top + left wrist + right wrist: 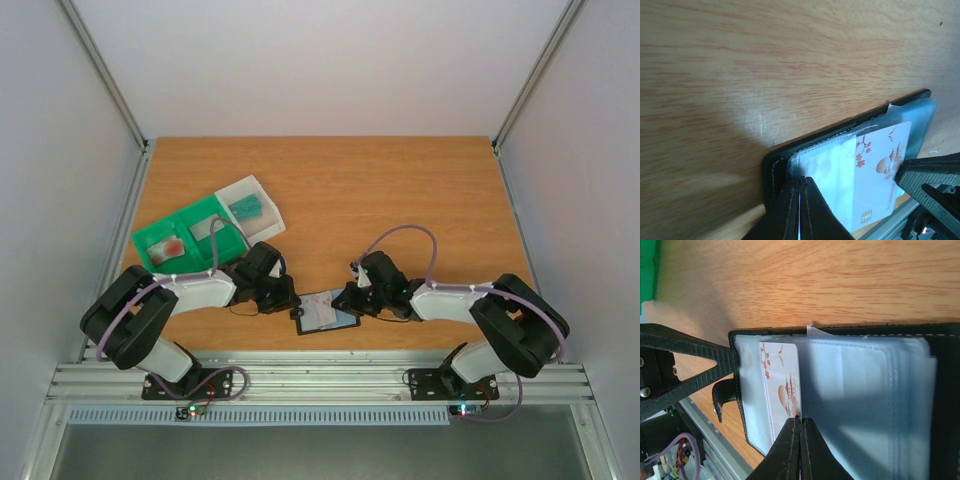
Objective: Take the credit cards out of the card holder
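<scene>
The black card holder (325,313) lies open near the table's front edge, between my two grippers. Its clear sleeves (865,390) face up. A white credit card (882,167) with red blossoms and a gold chip sticks partway out of one sleeve. My left gripper (801,180) is shut on the sleeve edge at the holder's stitched left end (771,170). At the exposed edge of the same card (782,385), my right gripper (800,418) is shut with its tips together. A teal card (245,208), a red-pink card (175,247) and a grey card (205,228) lie in the tray.
The green-and-white sorting tray (150,240) stands at the left behind my left arm. The metal rail of the table's front edge (320,378) runs just below the holder. The holder's little tab (722,395) points to the left.
</scene>
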You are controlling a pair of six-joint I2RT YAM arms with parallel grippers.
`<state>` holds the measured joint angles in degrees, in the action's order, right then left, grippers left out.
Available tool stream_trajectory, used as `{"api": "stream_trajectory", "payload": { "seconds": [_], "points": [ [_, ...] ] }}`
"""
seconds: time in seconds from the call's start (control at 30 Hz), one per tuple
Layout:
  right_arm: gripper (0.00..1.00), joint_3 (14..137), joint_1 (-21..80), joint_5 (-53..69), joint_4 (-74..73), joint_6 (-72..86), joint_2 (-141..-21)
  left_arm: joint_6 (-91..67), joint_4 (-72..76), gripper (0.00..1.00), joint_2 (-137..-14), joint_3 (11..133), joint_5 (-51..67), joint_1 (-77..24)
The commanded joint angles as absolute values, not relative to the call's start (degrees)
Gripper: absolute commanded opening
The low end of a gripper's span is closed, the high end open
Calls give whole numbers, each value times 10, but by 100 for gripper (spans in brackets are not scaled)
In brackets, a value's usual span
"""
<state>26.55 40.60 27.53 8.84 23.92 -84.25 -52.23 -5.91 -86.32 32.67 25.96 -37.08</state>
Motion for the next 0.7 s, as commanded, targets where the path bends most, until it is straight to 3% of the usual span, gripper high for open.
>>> {"api": "stream_trajectory", "payload": {
  "seconds": [0.0,0.33,0.67],
  "points": [
    [1,257,401,240,39,234,-808,-514,-70,5,-855,338,230,-374],
    [1,263,399,215,-38,228,-728,-510,-110,10,-819,342,214,-374],
    [1,271,400,250,-40,257,-683,-517,-161,40,-740,372,213,-374]
  ]
}}
